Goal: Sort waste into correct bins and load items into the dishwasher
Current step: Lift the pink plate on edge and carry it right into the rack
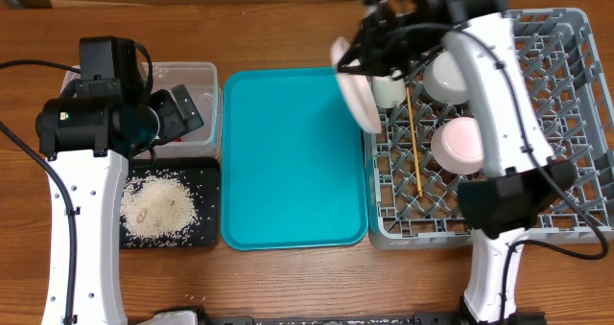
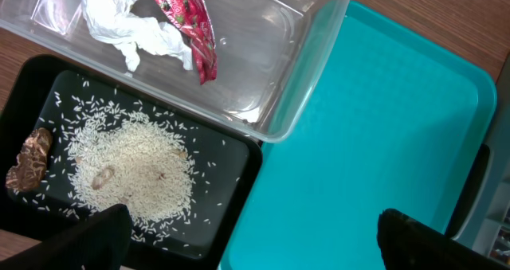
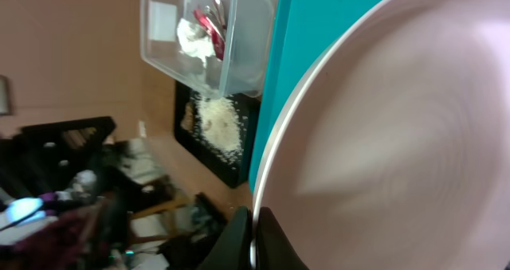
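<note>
My right gripper is shut on the rim of the round pale-pink plate, holding it on edge above the teal tray's back right corner, beside the grey dish rack. In the right wrist view the plate fills much of the frame, and the fingers pinch its rim. In the rack are a white cup, two bowls and chopsticks. My left gripper is open, hovering over the clear tub. The clear tub holds a white tissue and a red wrapper. Rice lies in the black tray.
The teal serving tray lies between the bins and the rack. A brown food bit sits at the black tray's left end.
</note>
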`<state>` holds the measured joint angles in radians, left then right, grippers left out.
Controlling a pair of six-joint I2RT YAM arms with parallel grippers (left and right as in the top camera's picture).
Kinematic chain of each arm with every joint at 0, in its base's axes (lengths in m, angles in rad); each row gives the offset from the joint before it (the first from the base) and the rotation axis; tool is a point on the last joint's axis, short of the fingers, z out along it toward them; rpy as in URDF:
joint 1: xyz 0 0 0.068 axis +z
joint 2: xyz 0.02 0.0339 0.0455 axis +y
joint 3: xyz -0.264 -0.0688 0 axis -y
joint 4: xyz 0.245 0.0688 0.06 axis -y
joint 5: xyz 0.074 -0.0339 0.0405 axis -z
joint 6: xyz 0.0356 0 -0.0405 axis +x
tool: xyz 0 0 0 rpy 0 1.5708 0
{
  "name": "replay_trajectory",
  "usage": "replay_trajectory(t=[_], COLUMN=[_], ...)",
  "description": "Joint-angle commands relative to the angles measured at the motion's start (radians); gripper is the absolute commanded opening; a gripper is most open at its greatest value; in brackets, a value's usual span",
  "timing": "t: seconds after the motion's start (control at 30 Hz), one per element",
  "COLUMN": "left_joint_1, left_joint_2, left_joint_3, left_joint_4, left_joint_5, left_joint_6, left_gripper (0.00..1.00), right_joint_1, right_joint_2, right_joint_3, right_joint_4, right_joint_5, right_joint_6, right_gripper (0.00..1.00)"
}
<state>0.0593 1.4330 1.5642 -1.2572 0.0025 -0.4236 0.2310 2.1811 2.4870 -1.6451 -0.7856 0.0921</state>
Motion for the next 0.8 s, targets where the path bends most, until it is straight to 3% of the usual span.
replay_trajectory(t=[0.0, 0.27, 0.77], left_joint_1=[0.004, 0.004, 0.004], left_joint_2=[-0.002, -0.002, -0.002], left_joint_3=[0.009, 0.009, 0.009], left_joint_4=[0.001, 0.001, 0.001], left_joint_5=[-0.013, -0.013, -0.013], left_joint_6=[-0.003, -0.003, -0.003], left_gripper=[1.0, 1.0, 1.0], right_joint_1=[-0.058, -0.169, -0.183], right_joint_2=[-0.034, -0.034, -0.034], right_joint_3=[0.02, 0.02, -0.069], right_joint_4=[-0.031, -0.049, -0.049], right_joint_5=[-0.134, -0.163, -0.189], right_joint_6=[-0.066, -0.066, -0.059], right_gripper=[0.04, 0.04, 0.04])
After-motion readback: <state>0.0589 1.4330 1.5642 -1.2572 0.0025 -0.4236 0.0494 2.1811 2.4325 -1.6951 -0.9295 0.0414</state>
